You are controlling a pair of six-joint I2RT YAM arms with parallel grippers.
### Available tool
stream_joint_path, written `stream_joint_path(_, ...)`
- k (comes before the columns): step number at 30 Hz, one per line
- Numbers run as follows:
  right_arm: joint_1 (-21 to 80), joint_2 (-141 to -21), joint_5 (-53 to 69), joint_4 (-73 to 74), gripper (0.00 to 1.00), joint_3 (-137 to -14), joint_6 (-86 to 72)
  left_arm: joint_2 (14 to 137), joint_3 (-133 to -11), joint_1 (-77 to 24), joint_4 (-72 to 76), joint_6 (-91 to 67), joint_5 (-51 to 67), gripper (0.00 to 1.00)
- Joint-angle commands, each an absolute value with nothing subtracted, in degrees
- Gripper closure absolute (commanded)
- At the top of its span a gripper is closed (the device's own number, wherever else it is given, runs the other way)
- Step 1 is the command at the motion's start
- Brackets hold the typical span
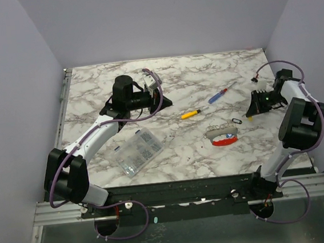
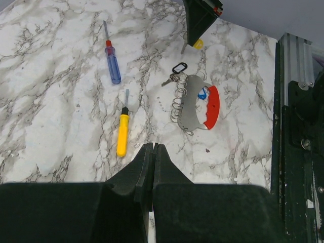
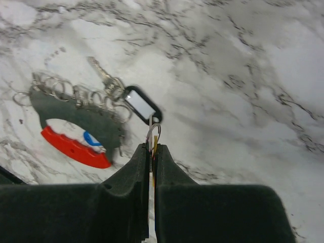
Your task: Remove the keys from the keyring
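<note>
right claw (image 3: 153, 148) pinches a wire-ringed yellow key (image 2: 199, 44) — left claw (image 2: 153, 148) closed, empty.

A white tabletop with grey marble veining (image 1: 203, 71) carried everything. Toward its near left lay a clear plastic compartment box of small parts (image 1: 139, 151), set at an angle. Around the middle lay a small screwdriver with a yellow handle (image 1: 190, 114), and farther back to its right a screwdriver with a blue handle and red collar (image 1: 218, 96), the two apart. Nearer the front right lay a keyring of a grey curved plate joined to a red curved band (image 1: 226, 142), with small metal rings strung along the grey edge. A small silver key with a black-framed tag (image 2: 179, 67) lay at one end of that row. A blue tag (image 2: 202, 93) showed in the opening between grey and red.
</note>
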State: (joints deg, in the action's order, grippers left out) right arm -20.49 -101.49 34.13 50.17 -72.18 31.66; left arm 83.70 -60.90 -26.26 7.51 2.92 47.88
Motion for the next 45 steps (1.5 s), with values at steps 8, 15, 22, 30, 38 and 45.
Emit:
stream_joint_path(8, -27.5, -108.5, 29.3, 48.4, 0.91, -74.0, 36.4, 83.7, -60.2, -26.5, 7.9, 3.8, 47.2, 1.00)
stream_joint_path(15, -27.8, -108.7, 28.8, 49.3, 0.65, -74.3, 36.9, 84.0, -60.3, -26.5, 7.8, 3.8, 46.6, 1.00)
stream_joint_path(22, -28.1, -106.6, 28.6, 50.8, 0.49, -75.6, 38.6, 84.3, -60.6, -26.5, 7.0, 4.4, 46.1, 1.00)
stream_joint_path(30, -28.0, -105.9, 29.5, 53.7, 0.27, -77.6, 39.2, 84.8, -61.0, -26.4, 5.8, 5.2, 45.2, 1.00)
stream_joint_path(38, -28.1, -103.7, 30.7, 55.1, 0.04, -78.4, 40.0, 85.5, -62.1, -26.4, 4.2, 5.8, 44.2, 1.00)
stream_joint_path(45, -28.0, -102.0, 33.5, 58.9, 0.02, -79.9, 42.0, 85.9, -62.8, -26.4, 3.7, 5.7, 43.8, 1.00)
